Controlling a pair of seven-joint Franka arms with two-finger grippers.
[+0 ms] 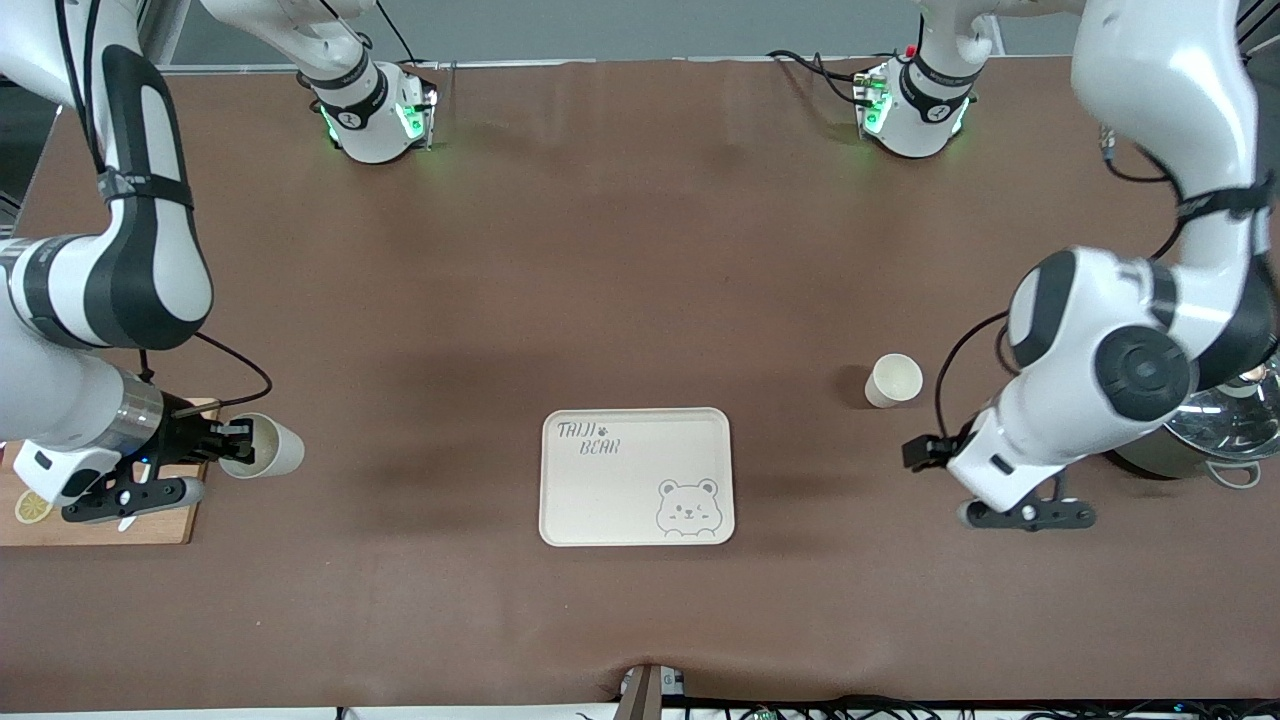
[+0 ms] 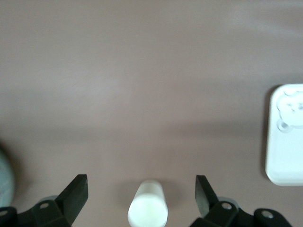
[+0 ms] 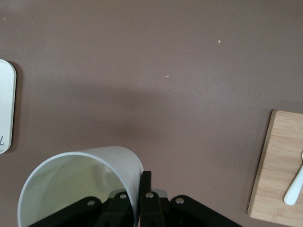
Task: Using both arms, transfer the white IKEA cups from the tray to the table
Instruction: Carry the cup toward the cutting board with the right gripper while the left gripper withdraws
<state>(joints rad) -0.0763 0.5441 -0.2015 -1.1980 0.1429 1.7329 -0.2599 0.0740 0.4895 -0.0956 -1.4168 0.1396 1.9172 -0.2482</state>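
Cups sit at each end of the table (image 1: 620,250), with the bear tray (image 1: 637,476) between them. At the right arm's end, the right gripper (image 1: 232,447) has its fingers (image 3: 145,198) clenched on the wall of one white cup (image 1: 262,446), one finger inside the rim and one outside, the cup tilted with its mouth turned toward the arm. Just beside it a wooden board (image 1: 160,525) lies under the gripper's body, carrying a lemon slice (image 1: 32,507) and a small white utensil (image 3: 294,185). Toward the left arm's end, the second white cup (image 1: 893,380) stands upright on the table, farther from the front camera than the tray. The left gripper (image 2: 142,189) hangs close to this cup, fingers (image 2: 75,194) spread wide and released, the cup standing below them untouched. A metal pot (image 1: 1215,435) sits under the left arm's elbow.
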